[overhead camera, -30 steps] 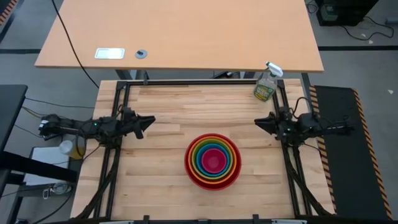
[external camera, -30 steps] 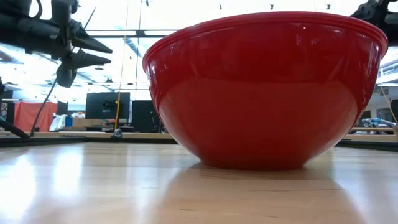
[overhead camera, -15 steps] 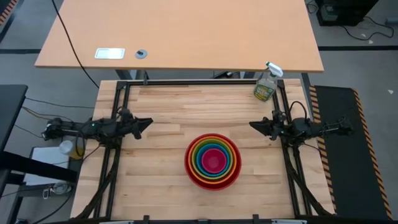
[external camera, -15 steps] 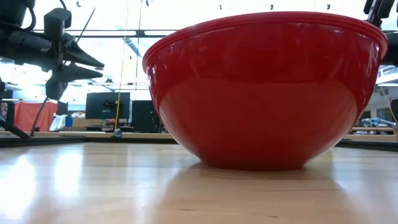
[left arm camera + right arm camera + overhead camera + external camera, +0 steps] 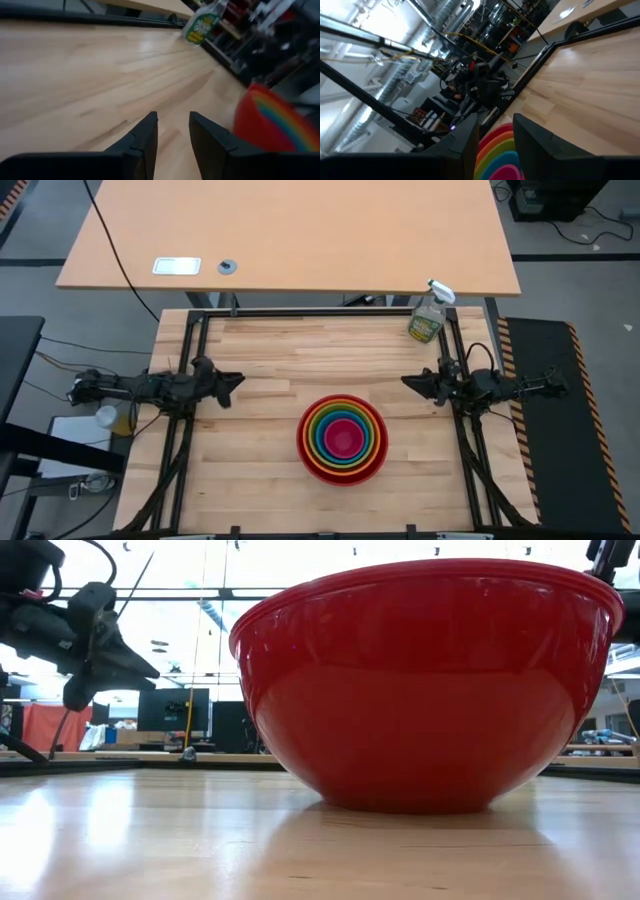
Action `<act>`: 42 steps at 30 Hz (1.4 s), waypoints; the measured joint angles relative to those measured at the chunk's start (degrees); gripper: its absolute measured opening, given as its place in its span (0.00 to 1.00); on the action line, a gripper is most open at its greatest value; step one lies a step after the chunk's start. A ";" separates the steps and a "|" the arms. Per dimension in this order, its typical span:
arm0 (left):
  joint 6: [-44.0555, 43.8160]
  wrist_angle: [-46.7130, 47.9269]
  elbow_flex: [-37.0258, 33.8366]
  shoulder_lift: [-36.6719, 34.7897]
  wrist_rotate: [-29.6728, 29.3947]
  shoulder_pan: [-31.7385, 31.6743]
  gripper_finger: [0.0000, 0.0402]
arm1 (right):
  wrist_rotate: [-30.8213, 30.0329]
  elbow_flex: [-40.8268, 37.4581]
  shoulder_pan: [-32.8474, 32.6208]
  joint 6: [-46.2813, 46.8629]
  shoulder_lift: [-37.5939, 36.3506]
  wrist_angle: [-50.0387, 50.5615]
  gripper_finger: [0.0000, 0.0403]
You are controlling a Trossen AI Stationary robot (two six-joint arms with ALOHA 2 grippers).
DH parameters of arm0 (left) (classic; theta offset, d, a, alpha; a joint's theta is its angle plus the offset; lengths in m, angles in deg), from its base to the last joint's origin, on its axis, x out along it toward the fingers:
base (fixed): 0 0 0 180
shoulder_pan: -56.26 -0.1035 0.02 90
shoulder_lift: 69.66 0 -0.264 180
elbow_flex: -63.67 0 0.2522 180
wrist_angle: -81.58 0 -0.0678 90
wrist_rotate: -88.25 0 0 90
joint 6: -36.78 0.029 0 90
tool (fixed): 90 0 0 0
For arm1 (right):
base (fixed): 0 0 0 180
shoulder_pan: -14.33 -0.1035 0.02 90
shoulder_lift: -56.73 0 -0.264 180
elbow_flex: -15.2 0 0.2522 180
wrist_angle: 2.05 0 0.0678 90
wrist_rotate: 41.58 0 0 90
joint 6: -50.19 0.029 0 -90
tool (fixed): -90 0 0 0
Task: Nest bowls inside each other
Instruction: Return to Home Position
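Several bowls (image 5: 342, 438) sit nested one inside another on the wooden table (image 5: 270, 470), right of its middle and toward the near edge. The red bowl (image 5: 430, 690) is outermost and rests on its base; the pink one (image 5: 343, 438) is innermost. The stack's rim shows in the left wrist view (image 5: 272, 122) and the right wrist view (image 5: 500, 150). My left gripper (image 5: 238, 380) hovers open at the table's left side, pointing at the middle, well clear of the bowls. My right gripper (image 5: 405, 380) hovers open at the right side, also clear of them.
A clear spray bottle (image 5: 428, 318) stands at the table's far right corner, also seen in the left wrist view (image 5: 202, 22). A black frame (image 5: 320, 311) runs round the table. A larger desk (image 5: 290, 235) stands beyond the far edge. Bare wood lies between the grippers and the bowls.
My left gripper has sunk and tipped its fingers downward, drawing back a little toward the table's left edge. My right gripper has edged a little toward the table's middle, then kept still. The bowls have not moved.
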 joint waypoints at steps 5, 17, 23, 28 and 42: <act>10.47 0.02 0.00 0.90 3.52 0.07 0.28 | 0.63 0.00 0.00 -4.50 0.00 0.33 0.32; 35.36 0.00 0.00 1.15 1.68 0.02 0.28 | -3.02 0.00 0.00 -47.12 0.46 2.30 0.32; 35.16 -0.24 0.00 1.18 1.72 0.00 0.28 | -3.01 0.00 0.00 -50.71 0.48 2.36 0.32; 35.16 -0.35 -0.02 1.18 1.73 0.00 0.28 | -2.96 0.00 0.00 -50.71 0.48 2.36 0.32; 35.12 -0.61 -0.02 1.18 1.84 0.00 0.28 | -2.86 0.00 0.00 -50.71 0.48 2.36 0.32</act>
